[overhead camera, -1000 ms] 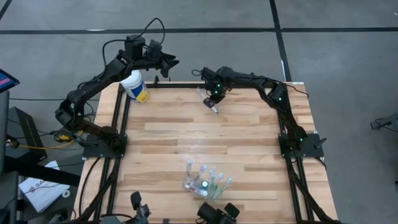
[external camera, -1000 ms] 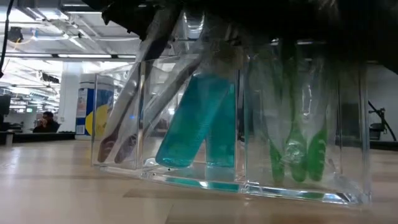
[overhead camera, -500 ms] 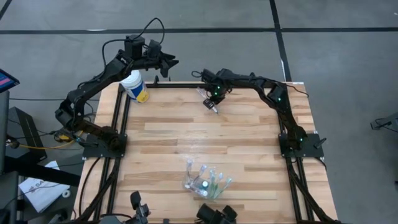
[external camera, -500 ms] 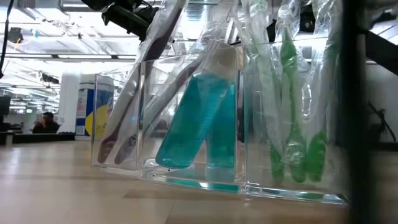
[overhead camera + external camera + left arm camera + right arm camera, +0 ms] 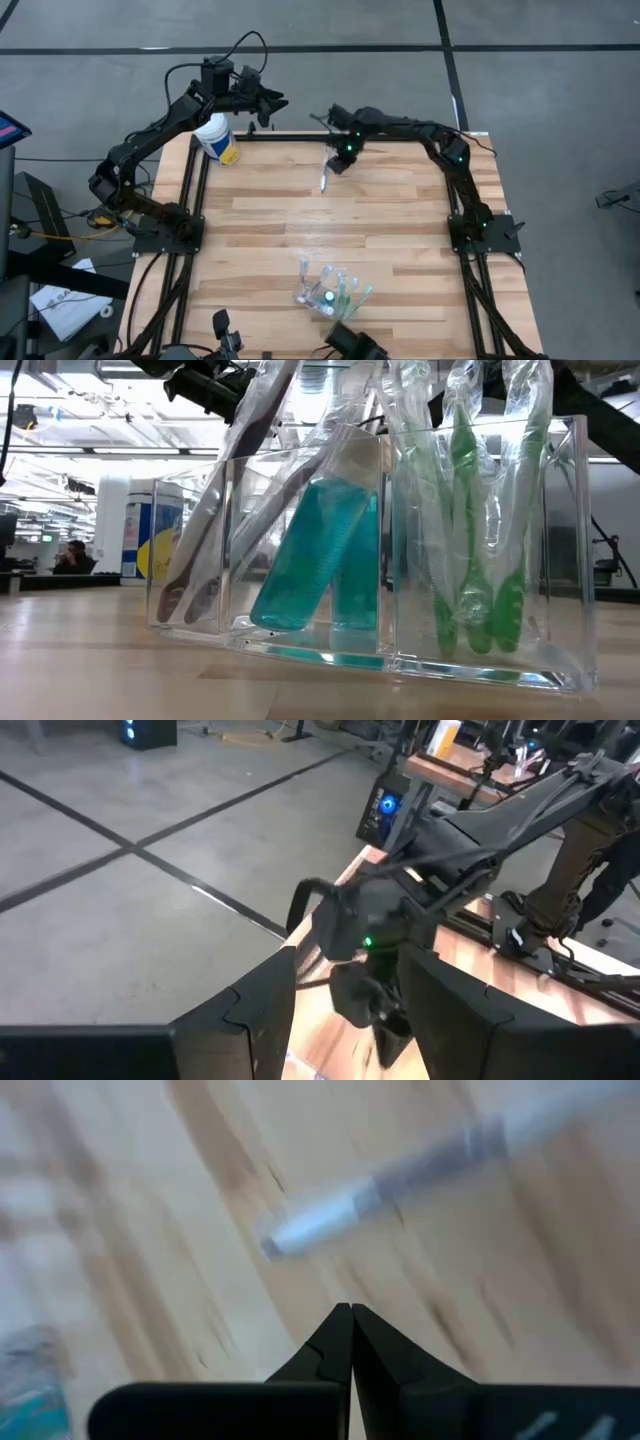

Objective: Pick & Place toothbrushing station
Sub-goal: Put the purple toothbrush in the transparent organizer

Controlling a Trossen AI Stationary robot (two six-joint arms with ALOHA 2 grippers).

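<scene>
My right hand (image 5: 337,160) hangs over the far middle of the tabletop (image 5: 400,230), its fingers (image 5: 345,1342) pressed together with no gap between them. My left hand (image 5: 272,105) is raised beyond the far left edge, fingers (image 5: 250,1010) spread apart, pointing toward the right arm.

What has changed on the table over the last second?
The wrapped toothbrush that sat under the right gripper at the far edge now lies a little nearer the table's middle, apart from the gripper, whose jaws are shut and empty. The clear organizer, the canister and the left gripper stayed put.
</scene>
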